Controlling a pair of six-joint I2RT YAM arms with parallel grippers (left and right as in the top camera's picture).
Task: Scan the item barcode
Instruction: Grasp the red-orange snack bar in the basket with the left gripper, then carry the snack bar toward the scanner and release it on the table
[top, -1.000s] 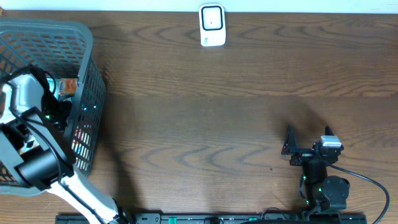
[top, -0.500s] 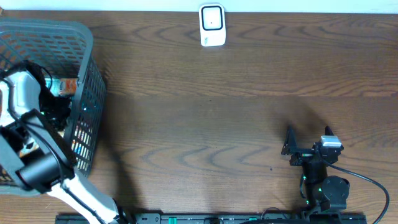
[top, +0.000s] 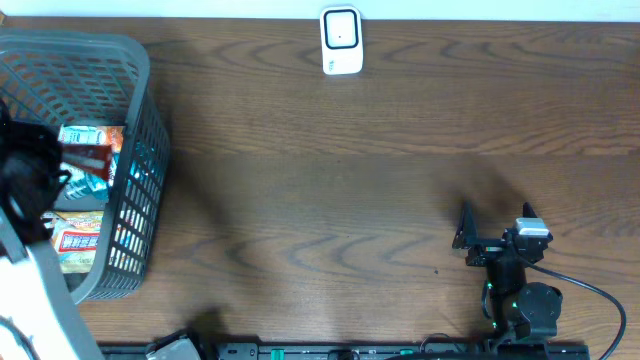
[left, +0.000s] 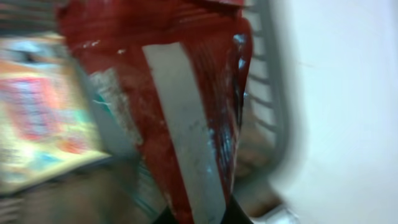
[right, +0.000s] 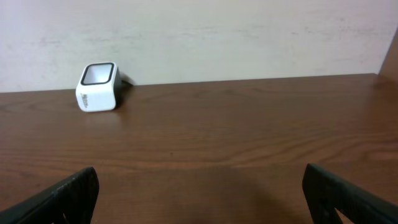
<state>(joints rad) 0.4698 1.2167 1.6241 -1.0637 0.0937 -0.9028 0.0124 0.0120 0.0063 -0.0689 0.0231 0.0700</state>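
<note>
The left gripper (top: 58, 168) is clenching a red packet (left: 186, 106) with a silver strip down it, holding it over the inside of the grey mesh basket (top: 140, 120) at the left end of the worktop (top: 350, 180), above other colourful packets (top: 82, 235) lying in there. The right gripper (right: 202, 199) is sitting spread wide and gripping nothing, low over the worktop's near right part, facing the white scanner (top: 341, 40) standing well apart at the far edge.
</note>
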